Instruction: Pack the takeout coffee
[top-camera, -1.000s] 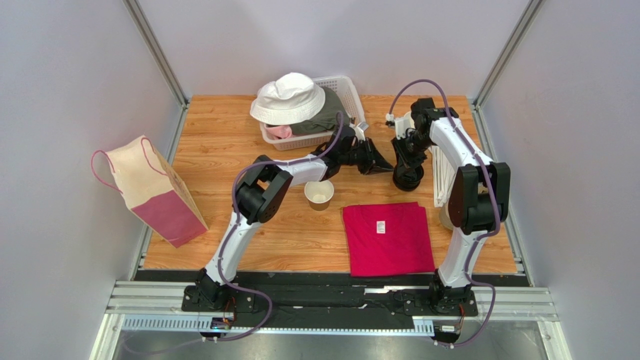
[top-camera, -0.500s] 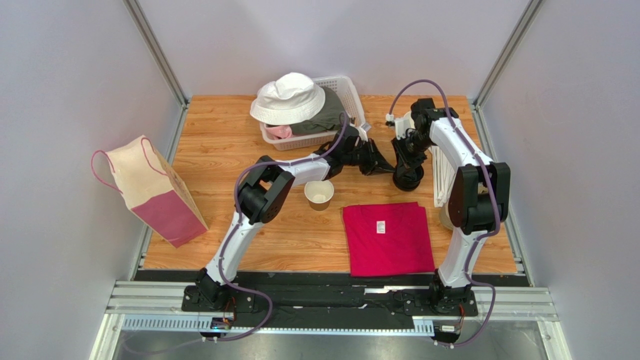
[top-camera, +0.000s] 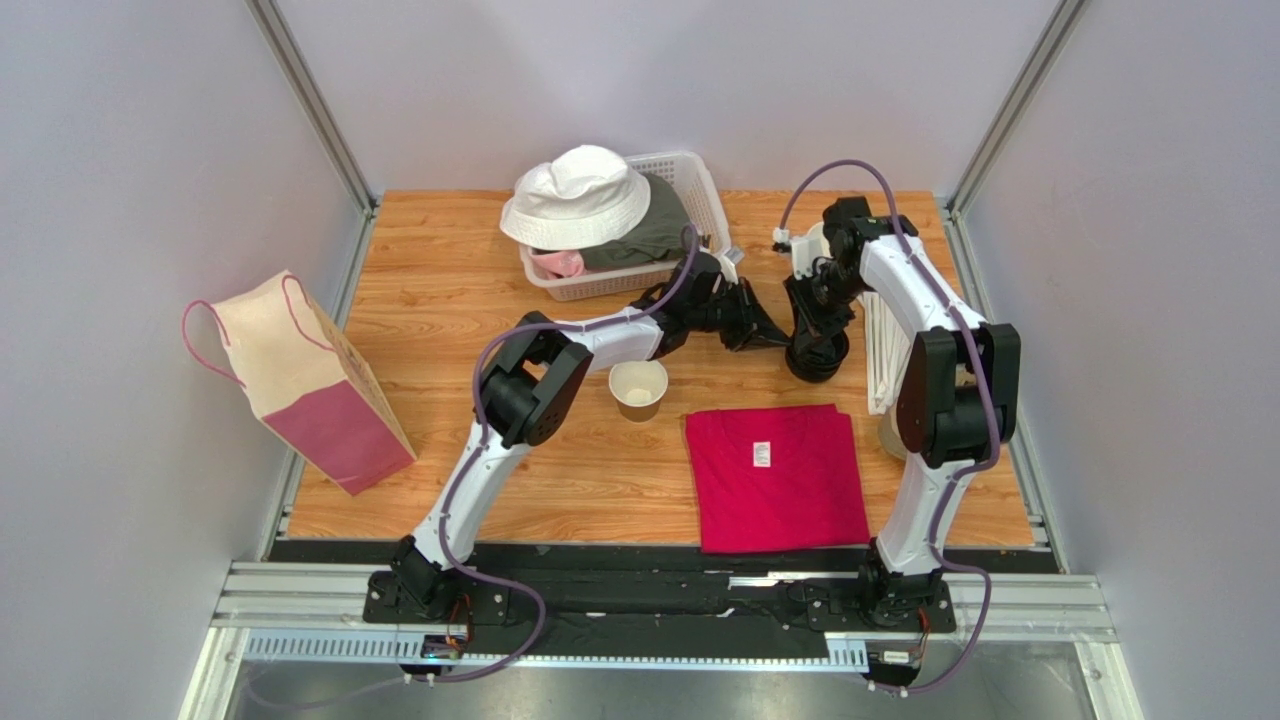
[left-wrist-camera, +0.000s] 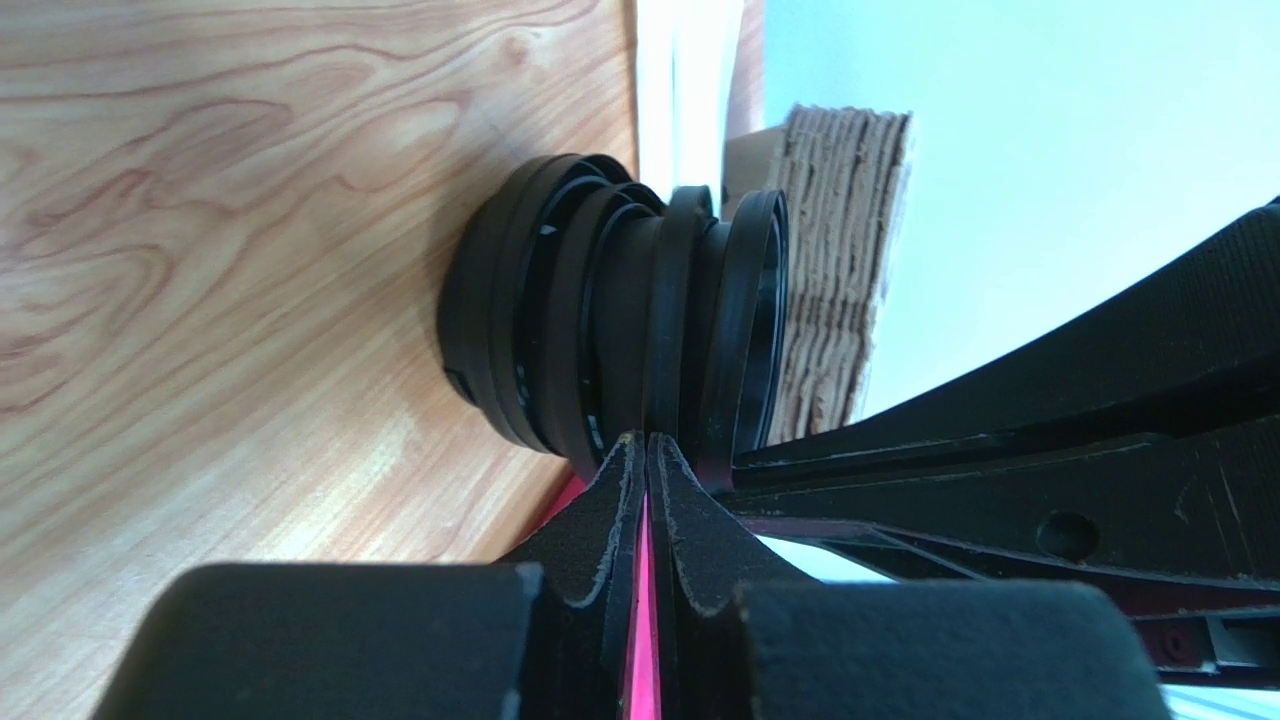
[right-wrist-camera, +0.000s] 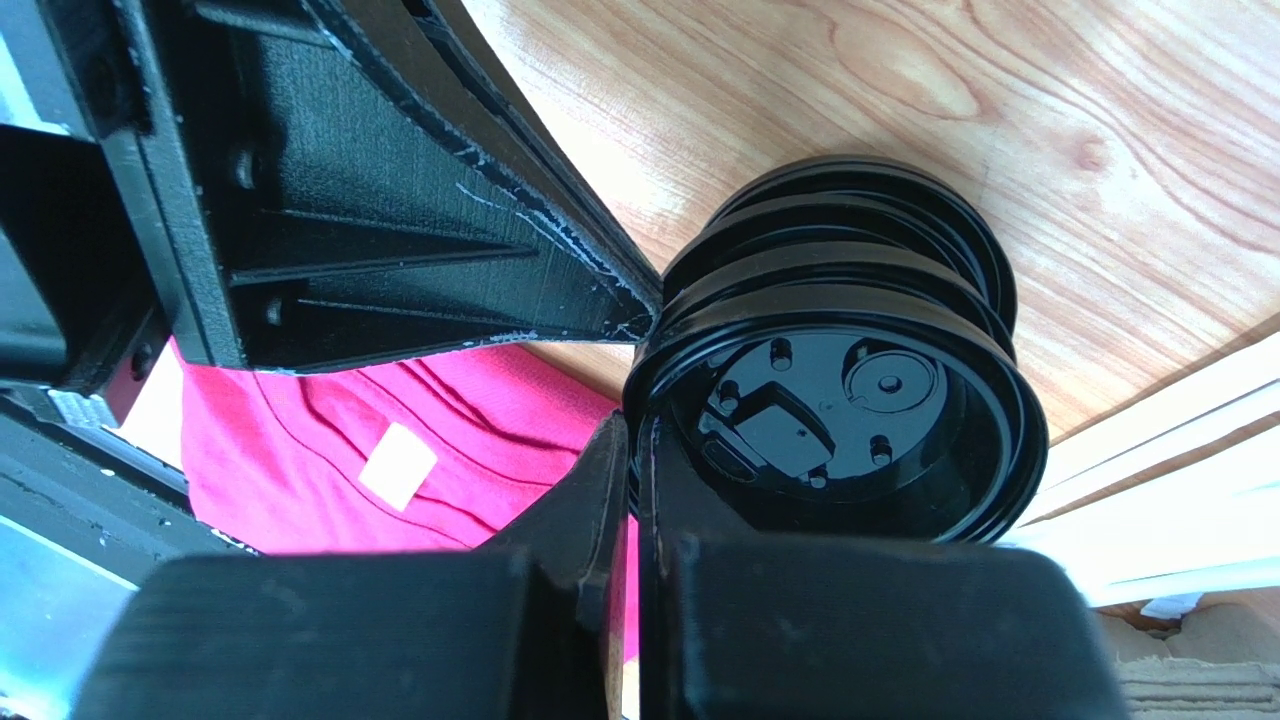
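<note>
The tan cup (top-camera: 639, 387) stands uncapped on the counter (top-camera: 436, 300) beside the red shirt (top-camera: 774, 480). Beyond it, the left fingers (left-wrist-camera: 616, 495) are pressed together against the lid stack (left-wrist-camera: 556, 330); the right fingers (right-wrist-camera: 594, 480), narrow, seem to pinch the rim of the top lid (right-wrist-camera: 842, 405). Peel one lid only, bracing the rest. How firmly either grips is hidden.

I've got the takeout coffee cup (top-camera: 637, 389) just left of centre frame, standing upright on the bench (top-camera: 436, 285): small, tan paper outside, white inside, mouth open to the camera.
</note>
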